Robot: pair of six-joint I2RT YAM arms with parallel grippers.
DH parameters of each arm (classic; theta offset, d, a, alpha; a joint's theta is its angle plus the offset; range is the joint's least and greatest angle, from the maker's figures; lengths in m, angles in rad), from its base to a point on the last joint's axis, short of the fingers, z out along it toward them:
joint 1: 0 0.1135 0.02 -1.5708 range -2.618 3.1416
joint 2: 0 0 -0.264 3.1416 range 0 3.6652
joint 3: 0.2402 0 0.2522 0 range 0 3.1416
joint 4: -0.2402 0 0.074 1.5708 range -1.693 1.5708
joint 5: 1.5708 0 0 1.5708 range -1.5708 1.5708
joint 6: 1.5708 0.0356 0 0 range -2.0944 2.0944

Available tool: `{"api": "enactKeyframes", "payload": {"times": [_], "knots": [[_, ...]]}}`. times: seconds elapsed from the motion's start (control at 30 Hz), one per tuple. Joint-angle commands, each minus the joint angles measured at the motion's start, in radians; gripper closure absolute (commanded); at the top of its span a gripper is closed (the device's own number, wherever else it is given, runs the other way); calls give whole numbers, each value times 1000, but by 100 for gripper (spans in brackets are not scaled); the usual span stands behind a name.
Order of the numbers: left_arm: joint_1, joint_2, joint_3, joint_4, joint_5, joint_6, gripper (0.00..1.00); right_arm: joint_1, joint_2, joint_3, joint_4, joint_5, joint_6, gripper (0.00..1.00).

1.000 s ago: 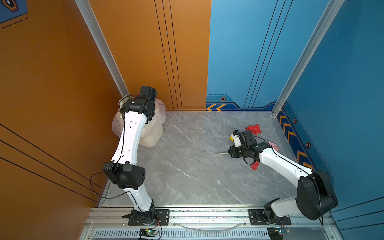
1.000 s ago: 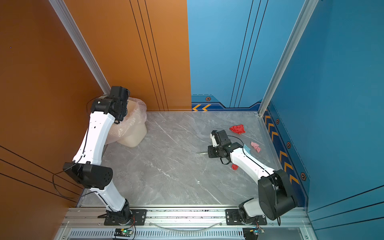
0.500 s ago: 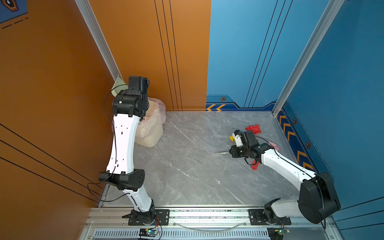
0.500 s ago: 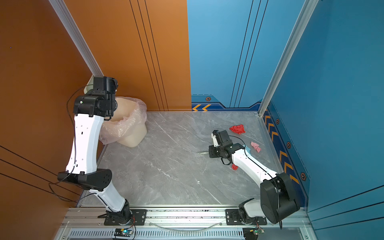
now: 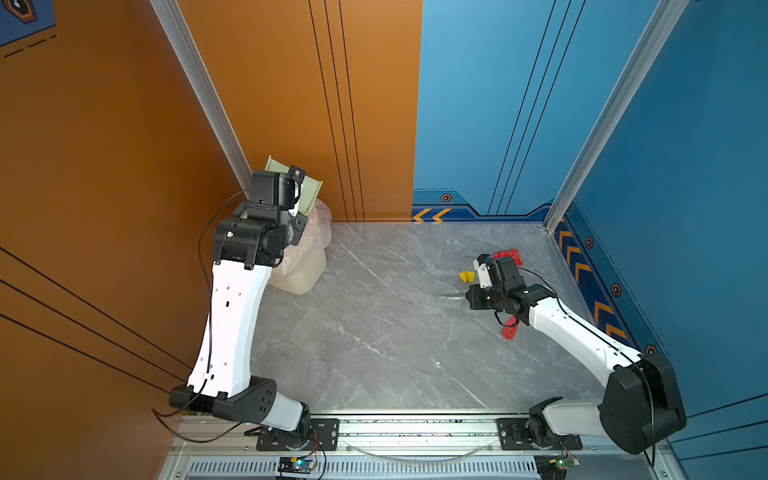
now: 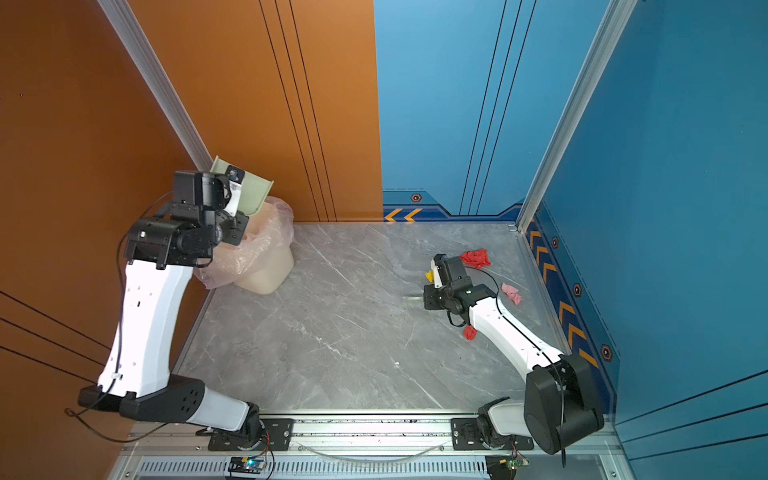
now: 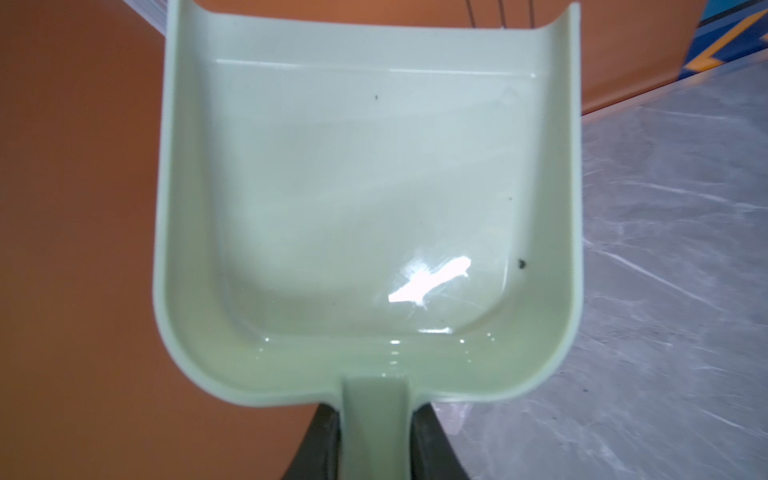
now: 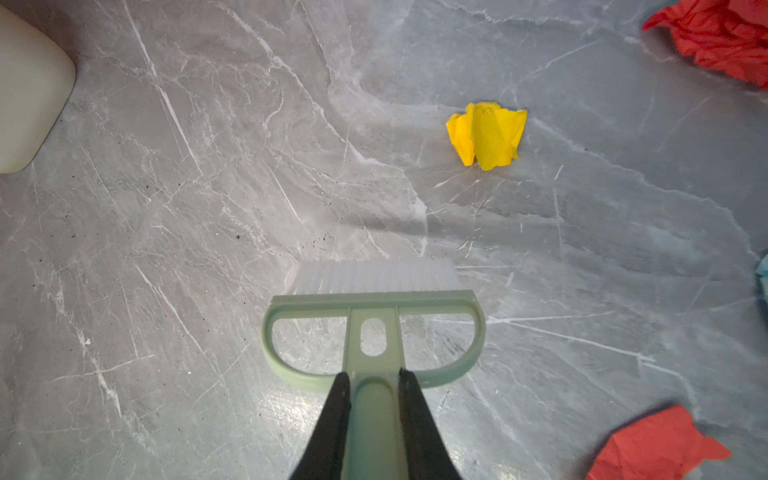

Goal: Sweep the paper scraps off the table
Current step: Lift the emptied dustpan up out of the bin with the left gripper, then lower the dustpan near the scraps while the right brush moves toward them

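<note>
Just ahead of the right gripper (image 8: 372,376), clamped on a pale green plastic brush (image 8: 374,305), sits a crumpled yellow paper scrap (image 8: 486,135). Left gripper (image 7: 376,409) clamps the empty green dustpan (image 7: 365,187) way off, so sweeping prob scatters it.

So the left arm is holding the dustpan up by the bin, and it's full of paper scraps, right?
Not full: the dustpan held by the left gripper up by the bin is empty, bar a few dark specks. The left wrist view shows its bare inside.
</note>
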Motion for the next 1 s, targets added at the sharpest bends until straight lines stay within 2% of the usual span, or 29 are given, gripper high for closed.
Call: {"api": "enactKeyframes", "payload": {"times": [0.0, 0.13, 0.6, 0.77, 0.97], "knots": [[-39, -53, -136, 155, 115, -88, 100, -7, -31, 36, -44, 38, 26, 100], [-77, -99, -258, 244, 166, -135, 100, -8, -43, 35, -48, 50, 45, 100], [-185, -125, -521, 421, 329, -271, 100, -9, -115, 4, -24, 180, 103, 100], [-230, -98, -593, 466, 386, -311, 100, -12, -122, 10, -21, 265, 125, 100], [-332, -31, -666, 517, 358, -318, 100, -35, -134, -2, -23, 406, 209, 100]]}}
